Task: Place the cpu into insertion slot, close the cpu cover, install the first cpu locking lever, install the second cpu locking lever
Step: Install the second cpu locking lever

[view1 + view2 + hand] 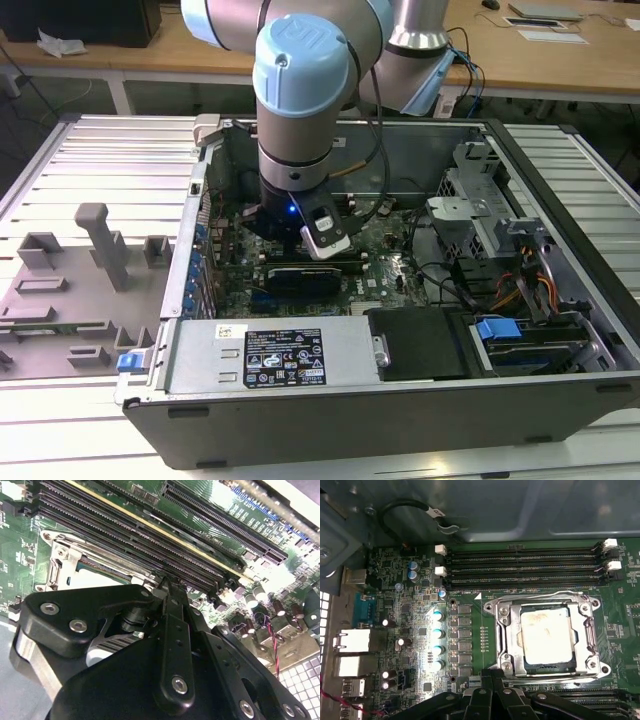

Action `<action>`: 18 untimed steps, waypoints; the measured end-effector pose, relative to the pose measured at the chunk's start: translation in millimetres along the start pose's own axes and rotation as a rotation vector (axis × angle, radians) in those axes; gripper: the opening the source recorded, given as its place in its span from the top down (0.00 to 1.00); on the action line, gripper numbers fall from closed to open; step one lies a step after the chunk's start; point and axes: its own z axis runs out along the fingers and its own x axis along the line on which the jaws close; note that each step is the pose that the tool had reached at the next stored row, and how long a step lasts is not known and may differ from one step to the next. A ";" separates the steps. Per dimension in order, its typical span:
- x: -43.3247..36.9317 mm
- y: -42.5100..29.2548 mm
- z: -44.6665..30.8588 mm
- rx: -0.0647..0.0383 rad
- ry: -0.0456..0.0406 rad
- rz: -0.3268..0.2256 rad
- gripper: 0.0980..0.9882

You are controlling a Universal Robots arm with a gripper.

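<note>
CPU (545, 635) already seated in insertion slot (506, 630), dull metal top showing through window of cpu cover (590, 630); cover lying flat over it, so placing and closing look done. Slot sits mid-motherboard (410, 625) just beside the long memory slots (520, 565), deep in the open computer case (400, 420) under the arm. Gripper (492, 677) hovering low at the socket's edge on a side next to those slots, fingers pressed together at the tip, nothing between them. In second wrist view gripper (165, 587) tip close to the socket frame; contact with a lever not discernible. Handling guess: chip light, rigid, fragile underneath, so edges only. Cover thin, stiff sheet metal. Levers likely springy wire; push on the hooked end, expect snap-back, slippery.
</note>
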 end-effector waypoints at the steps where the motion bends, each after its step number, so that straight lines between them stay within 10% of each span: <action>1: 0.1 0.9 0.3 0.000 -0.0001 0.000 0.99; 18: -0.1 3.6 -6.2 0.003 -0.0010 0.000 0.99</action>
